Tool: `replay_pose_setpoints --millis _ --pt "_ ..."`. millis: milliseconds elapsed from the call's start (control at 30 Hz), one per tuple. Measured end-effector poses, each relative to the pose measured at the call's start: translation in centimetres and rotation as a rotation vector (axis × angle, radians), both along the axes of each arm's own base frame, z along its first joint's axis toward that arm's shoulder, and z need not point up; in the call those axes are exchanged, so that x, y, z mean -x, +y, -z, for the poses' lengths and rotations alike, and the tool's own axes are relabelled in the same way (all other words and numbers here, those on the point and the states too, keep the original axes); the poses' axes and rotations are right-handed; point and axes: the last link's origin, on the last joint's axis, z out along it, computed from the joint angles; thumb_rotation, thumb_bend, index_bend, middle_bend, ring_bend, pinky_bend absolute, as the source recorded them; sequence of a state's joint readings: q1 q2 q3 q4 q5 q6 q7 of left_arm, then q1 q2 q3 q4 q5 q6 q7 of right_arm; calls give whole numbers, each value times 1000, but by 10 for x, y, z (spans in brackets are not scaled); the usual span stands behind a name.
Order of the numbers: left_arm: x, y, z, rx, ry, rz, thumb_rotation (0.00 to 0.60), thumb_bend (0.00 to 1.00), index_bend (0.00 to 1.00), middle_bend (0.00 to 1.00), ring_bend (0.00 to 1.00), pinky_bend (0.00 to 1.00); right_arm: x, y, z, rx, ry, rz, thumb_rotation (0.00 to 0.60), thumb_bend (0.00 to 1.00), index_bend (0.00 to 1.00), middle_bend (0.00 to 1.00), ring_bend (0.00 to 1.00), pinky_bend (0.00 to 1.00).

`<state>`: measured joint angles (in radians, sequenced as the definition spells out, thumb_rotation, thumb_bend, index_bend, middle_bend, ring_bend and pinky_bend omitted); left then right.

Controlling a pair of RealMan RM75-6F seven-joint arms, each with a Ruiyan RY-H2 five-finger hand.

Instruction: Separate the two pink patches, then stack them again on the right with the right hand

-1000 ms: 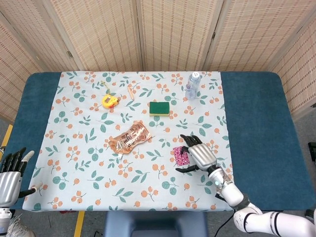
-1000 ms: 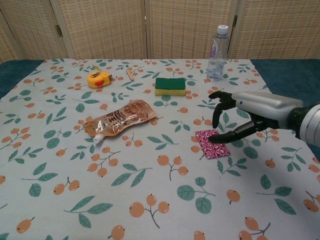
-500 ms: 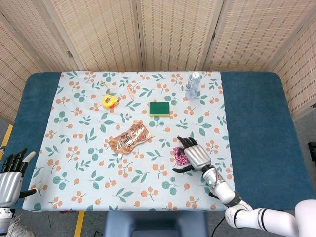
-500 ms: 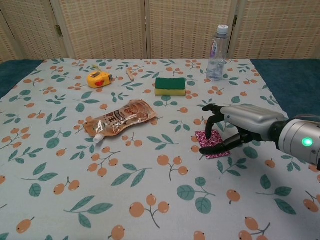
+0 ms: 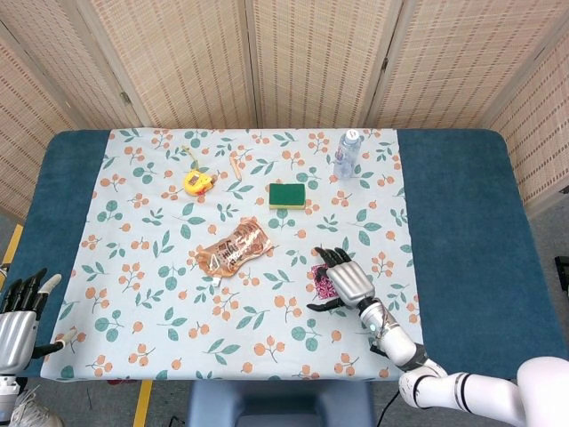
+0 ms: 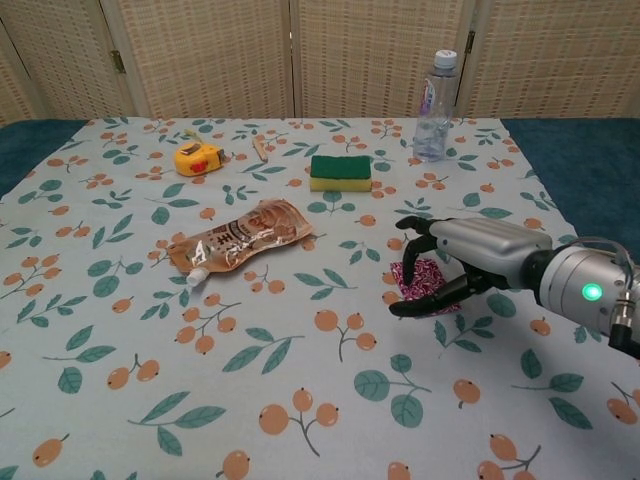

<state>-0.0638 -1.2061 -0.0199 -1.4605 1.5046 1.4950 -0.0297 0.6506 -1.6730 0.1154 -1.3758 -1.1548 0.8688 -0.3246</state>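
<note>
Pink patches (image 6: 425, 279) sit as one stack at about 4 o'clock from table centre, on the floral cloth (image 6: 300, 330), just under the right hand (image 6: 455, 262). Fingers are spread and arched over the stack, thumb low at its near edge; can't tell whether anything is pinched yet.

Risks, biggest first:
- Fingers catch both layers, so the stack lifts or slides as one with no separation.
- Thin fabric on cloth: the thumb may just bunch the tablecloth.
- Patches partly hidden by the hand, so grip is hard to confirm.

Left hand (image 5: 18, 316) idles at 8 o'clock off the table edge, fingers apart, empty.

Writing: brown pouch (image 6: 235, 238) has print, unreadable. Bottle (image 6: 435, 105) label unreadable too.
</note>
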Motion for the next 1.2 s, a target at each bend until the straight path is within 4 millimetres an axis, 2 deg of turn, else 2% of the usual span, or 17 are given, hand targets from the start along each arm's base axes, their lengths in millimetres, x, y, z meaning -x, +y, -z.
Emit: replay_pose_setpoints --millis 400,967,1100,1200 --pt "1 0 1 10 -8 -4 600 223 144 43 89 0 8 -3 1 2 26 20 219 41 386 19 0 0" --pt "-1 2 3 11 -11 3 600 223 144 43 89 0 49 1 -35 94 40 116 218 41 386 26 0 0" --pt "-2 2 3 8 -12 4 600 223 144 43 89 0 45 5 -39 87 -2 114 220 41 385 26 0 0" --pt "-2 2 4 10 -12 7 600 223 144 43 89 0 34 7 -34 66 -18 73 218 41 386 26 0 0"
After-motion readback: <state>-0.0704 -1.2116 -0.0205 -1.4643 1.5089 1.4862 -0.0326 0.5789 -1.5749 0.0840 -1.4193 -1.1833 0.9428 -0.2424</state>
